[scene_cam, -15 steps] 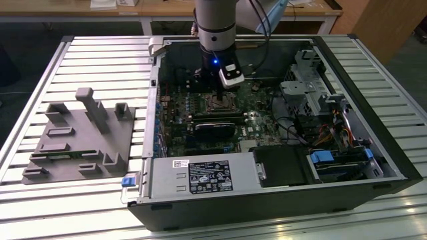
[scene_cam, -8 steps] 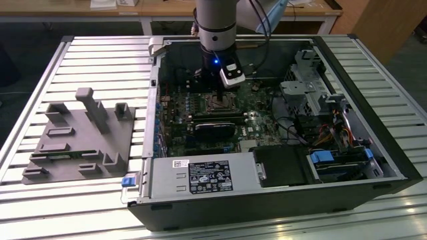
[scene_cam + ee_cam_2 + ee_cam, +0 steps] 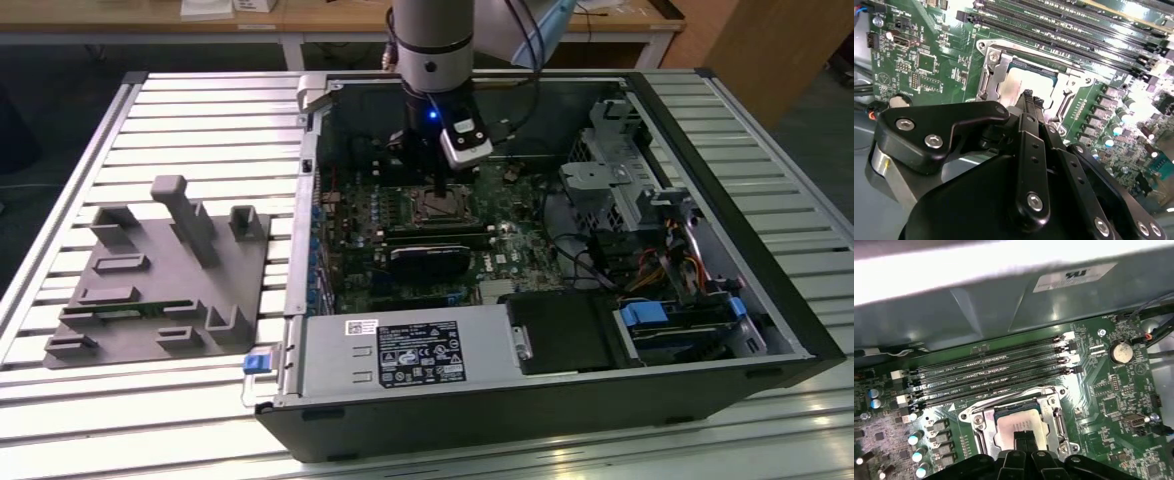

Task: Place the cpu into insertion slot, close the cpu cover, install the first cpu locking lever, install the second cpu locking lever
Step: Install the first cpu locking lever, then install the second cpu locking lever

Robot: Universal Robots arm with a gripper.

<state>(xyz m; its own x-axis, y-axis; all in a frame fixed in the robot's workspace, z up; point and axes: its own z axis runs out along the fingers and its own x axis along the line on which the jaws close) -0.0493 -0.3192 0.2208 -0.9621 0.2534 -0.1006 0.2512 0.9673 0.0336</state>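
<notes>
Hovering over mobo: gripper (image 3: 441,190) sits straight above the insertion slot (image 3: 439,207). Fingers (image 3: 1027,100) pressed together, nothing pinched, tips just off the cpu (image 3: 1019,426) seated directly beneath them. cpu cover (image 3: 980,432) frames it, looks down flat.

An open computer case (image 3: 561,400) lies on the worktop (image 3: 200,110), with a fixture block (image 3: 160,275) beside it on the exterior view's left. Inside, the cpu (image 3: 1021,422) sits in the insertion slot (image 3: 1054,395), framed by the cpu cover (image 3: 985,429). The memory slots (image 3: 994,372) run alongside, and the end effector (image 3: 1029,97) hangs just above the cpu.
</notes>
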